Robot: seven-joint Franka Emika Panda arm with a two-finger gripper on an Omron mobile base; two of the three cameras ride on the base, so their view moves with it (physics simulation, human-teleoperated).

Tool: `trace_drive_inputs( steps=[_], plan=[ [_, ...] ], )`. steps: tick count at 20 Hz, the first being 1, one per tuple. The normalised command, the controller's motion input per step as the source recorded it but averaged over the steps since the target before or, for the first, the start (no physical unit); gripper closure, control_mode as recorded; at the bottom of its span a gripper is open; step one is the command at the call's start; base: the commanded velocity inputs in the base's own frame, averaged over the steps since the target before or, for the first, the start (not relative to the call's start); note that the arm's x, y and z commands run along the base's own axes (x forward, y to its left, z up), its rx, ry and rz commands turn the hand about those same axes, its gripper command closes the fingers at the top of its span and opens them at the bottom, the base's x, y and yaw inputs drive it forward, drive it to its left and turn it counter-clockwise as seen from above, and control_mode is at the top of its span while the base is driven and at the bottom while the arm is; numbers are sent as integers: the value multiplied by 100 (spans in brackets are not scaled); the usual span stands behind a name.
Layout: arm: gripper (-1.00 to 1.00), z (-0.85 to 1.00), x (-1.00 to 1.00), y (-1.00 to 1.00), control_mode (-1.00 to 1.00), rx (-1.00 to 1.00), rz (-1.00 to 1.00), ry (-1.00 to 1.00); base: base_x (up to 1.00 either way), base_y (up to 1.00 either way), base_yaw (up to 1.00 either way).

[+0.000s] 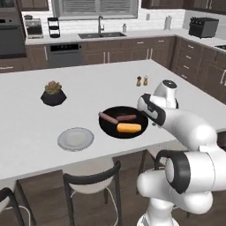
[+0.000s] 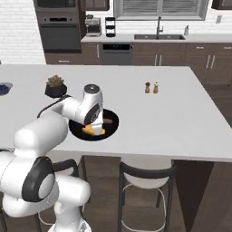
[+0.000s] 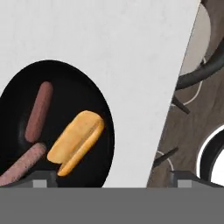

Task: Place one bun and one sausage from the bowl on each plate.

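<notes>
I count two sausages (image 1: 108,118) (image 1: 129,117), one bun (image 1: 129,128), one bowl (image 1: 106,126), one plate (image 1: 75,138), one plant pot (image 1: 53,97), two shakers (image 1: 138,81) (image 1: 145,80).

Dark cabinets (image 1: 132,50), white island counter (image 1: 88,84), black stools (image 1: 90,185).

My white forearm covers part of the wide black round bowl (image 2: 111,121) beneath my claw; the lower brown sausage (image 3: 22,166) is cut by the frame edge.
</notes>
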Motion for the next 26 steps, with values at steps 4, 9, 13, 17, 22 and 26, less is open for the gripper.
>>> trace_drive_inputs(
  steps=[4, 9, 13, 17, 22, 26],
  plan=[
    [-100, 0, 0, 0, 100, 0, 0, 0, 61, 5, 41],
    [-100, 0, 56, 13, -100, 0, 65, 3, 0, 0, 0],
    [-100, -20, 56, 0, -100, -10, 63, 10, 0, 0, 0],
    [-100, -76, 21, 40, -100, -30, 60, -3, 0, 0, 0],
    [-100, -60, 3, 75, -100, -9, 54, -46, 0, 0, 0],
    [-100, -1, 34, 45, -100, 0, 48, -29, 0, 0, 0]
  ],
)
